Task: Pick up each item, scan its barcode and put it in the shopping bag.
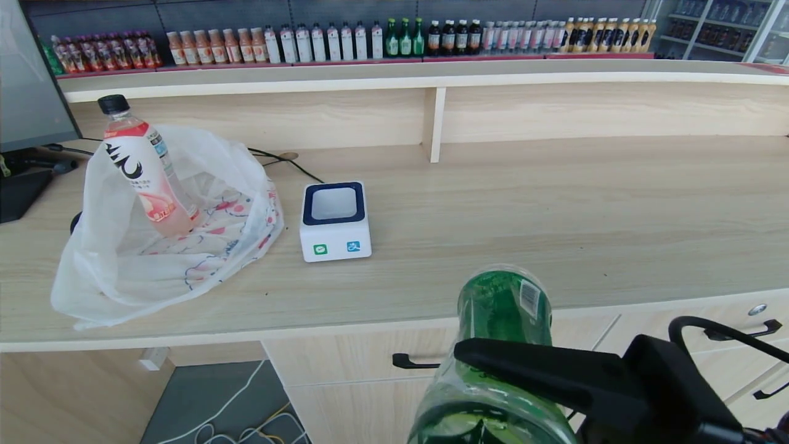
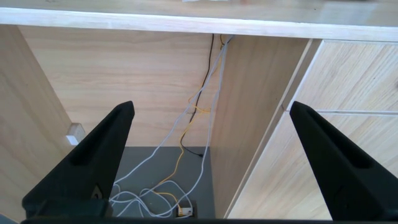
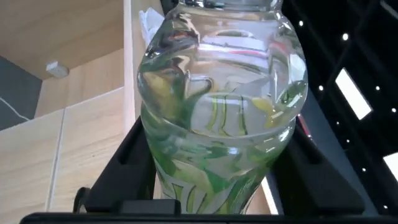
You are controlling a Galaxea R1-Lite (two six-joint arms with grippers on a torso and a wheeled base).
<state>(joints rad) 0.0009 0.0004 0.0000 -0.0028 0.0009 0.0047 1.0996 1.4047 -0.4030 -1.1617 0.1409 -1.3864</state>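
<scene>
The green bottle (image 1: 502,308) is in the right gripper (image 1: 478,364), held in the air in front of the tabletop's near edge and over the drawer fronts (image 1: 345,370). In the head view one black finger lies across the bottle's clear lower body, and a white barcode patch (image 1: 530,299) shows on the green label at its far end. The bottle touches nothing else. It is nearer the robot than the scanner (image 1: 336,222) and to that scanner's right. The scanner, a white box with a dark blue frame around its window, stands on the wooden tabletop (image 1: 555,209). Just to its left lies the shopping bag (image 1: 123,271), thin white plastic, open and slumped. A pink bottle (image 1: 145,172) with a black cap leans tilted inside it. A black cable (image 1: 271,157) runs behind the bag, and the edge of a monitor (image 1: 31,74) shows at far left. Rows of drinks line a shelf (image 1: 370,40) behind the counter.

In the left wrist view the left gripper (image 2: 211,109) is spread wide with nothing between its fingers (image 2: 93,168). It hangs below the tabletop's edge, facing a recess where loose cables (image 2: 186,124) hang and coil on the floor, beside a drawer front (image 2: 348,93).

In the right wrist view the green bottle (image 3: 224,124) sits squeezed between the right gripper's (image 3: 221,180) black fingers (image 3: 121,165), one on each side of its clear body.
</scene>
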